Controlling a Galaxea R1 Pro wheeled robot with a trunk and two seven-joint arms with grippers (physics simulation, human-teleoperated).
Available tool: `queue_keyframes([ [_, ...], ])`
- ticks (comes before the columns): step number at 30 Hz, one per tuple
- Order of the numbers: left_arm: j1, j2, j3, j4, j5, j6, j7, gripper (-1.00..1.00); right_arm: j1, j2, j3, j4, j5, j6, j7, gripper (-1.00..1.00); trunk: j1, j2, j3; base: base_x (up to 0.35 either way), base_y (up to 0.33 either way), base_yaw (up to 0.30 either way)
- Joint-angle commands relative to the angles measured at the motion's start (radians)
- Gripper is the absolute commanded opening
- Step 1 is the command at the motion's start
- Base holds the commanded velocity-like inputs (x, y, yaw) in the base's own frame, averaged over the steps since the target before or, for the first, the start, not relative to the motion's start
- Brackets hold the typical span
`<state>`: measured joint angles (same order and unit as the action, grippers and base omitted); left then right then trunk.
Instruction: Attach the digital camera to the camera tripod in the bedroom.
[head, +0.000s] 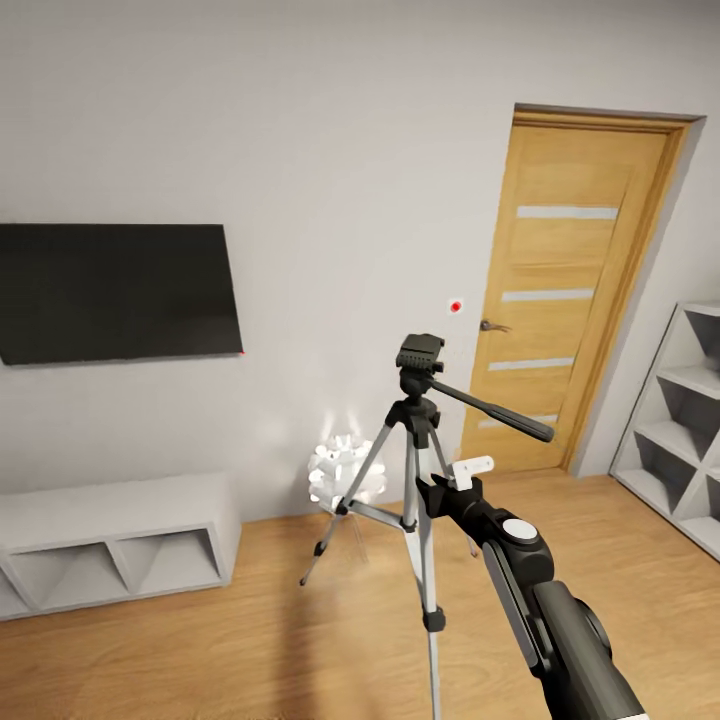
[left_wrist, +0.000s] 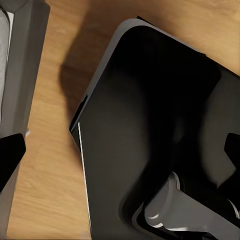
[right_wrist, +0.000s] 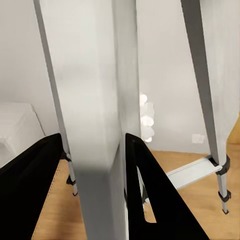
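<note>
Right gripper: two black fingers stand apart on either side of a silver leg; in the right wrist view the leg fills the gap between them, though contact cannot be confirmed.
Right arm: black, reaching from the lower right of the head view up to the tripod's centre, with a small white part at its tip.
Camera tripod: upright on the wood floor, just ahead of the gripper; black head with an empty top plate, long black pan handle pointing toward the door.
Left gripper: cannot tell its state; the left wrist view shows a dark robot body over the floor.
Floor lamp: white, behind the tripod legs.
Wall screen: flat black, on the wall at left.
Door: wooden, shut.
Writing: none readable.
</note>
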<state>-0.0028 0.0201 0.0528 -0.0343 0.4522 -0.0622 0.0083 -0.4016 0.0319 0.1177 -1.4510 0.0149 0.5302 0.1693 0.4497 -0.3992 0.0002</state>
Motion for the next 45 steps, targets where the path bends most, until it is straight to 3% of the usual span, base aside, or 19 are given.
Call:
queue_keyframes([
  [1,0.0,0.0,0.005,0.001,-0.003,-0.002,0.001,1.0,0.0,0.0,-0.001,-0.002,0.0,0.005,0.004,-1.0,0.0,-0.001,0.0,0.0,0.0,0.174],
  [20,0.0,0.0,0.005,0.001,-0.004,-0.002,0.001,1.0,0.0,0.0,-0.001,0.0,0.006,0.004,-0.001,-1.0,0.0,-0.001,0.0,0.0,0.0,0.01],
  [25,0.0,0.0,0.005,0.001,-0.004,-0.002,0.001,1.0,0.0,0.0,-0.001,0.0,0.002,0.063,0.002,-1.0,0.0,-0.001,0.0,0.0,0.0,0.021],
  [45,0.0,0.0,0.005,0.001,-0.004,-0.002,0.001,1.0,0.0,0.0,-0.001,0.0,0.01,0.09,0.002,-1.0,0.0,-0.001,0.0,0.0,0.0,0.242],
])
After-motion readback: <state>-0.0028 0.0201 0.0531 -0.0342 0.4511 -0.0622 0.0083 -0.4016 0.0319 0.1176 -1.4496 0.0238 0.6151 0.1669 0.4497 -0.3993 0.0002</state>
